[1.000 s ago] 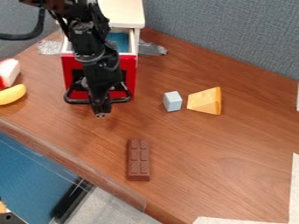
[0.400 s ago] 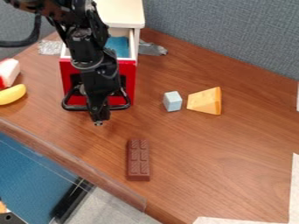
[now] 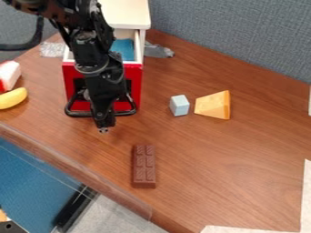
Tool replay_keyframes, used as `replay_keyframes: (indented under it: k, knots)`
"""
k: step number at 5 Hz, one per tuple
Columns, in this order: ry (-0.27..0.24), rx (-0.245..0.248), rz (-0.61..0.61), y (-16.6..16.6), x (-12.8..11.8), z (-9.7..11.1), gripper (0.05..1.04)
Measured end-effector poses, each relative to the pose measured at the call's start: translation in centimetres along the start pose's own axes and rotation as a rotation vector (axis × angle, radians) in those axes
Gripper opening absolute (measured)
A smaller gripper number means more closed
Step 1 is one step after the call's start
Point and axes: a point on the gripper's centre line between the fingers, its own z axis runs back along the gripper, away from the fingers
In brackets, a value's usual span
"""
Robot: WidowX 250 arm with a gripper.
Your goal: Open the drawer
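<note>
Drawer (image 3: pixel 135 82) with a red front, in the upper left of the frame, standing part way out of its pale cabinet (image 3: pixel 126 14) so that the blue inside (image 3: pixel 123 47) shows. The gripper (image 3: pixel 104 129) hangs down across the front and over the black handle (image 3: pixel 126 112), its tip towards the left of the frame's middle; whether it is open or closed I cannot tell, nor whether it bears on the handle.

I would expect a light, stiff box that slides with modest drag and could stick or skew if pulled from one side. The handle looks hard and perhaps a little slippery, so the place to take it is the middle of its bar, hooked from behind and drawn straight out, gently, since a hard tug might drag the whole cabinet along the table (image 3: pixel 200 145)
</note>
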Motion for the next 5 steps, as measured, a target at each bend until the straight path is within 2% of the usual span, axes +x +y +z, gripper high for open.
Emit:
replay_keyframes:
  k: [2,3,4,5]
  knots:
    - [-0.004,-0.009,0.004,-0.6,0.3,0.3,0.129]
    - [-0.003,-0.014,0.005,-1.0,0.7,0.4,0.171]
    - [0.007,0.001,0.007,-1.0,0.6,1.2,0.407]
    - [0.01,-0.014,-0.01,-1.4,0.4,2.0,0.723]
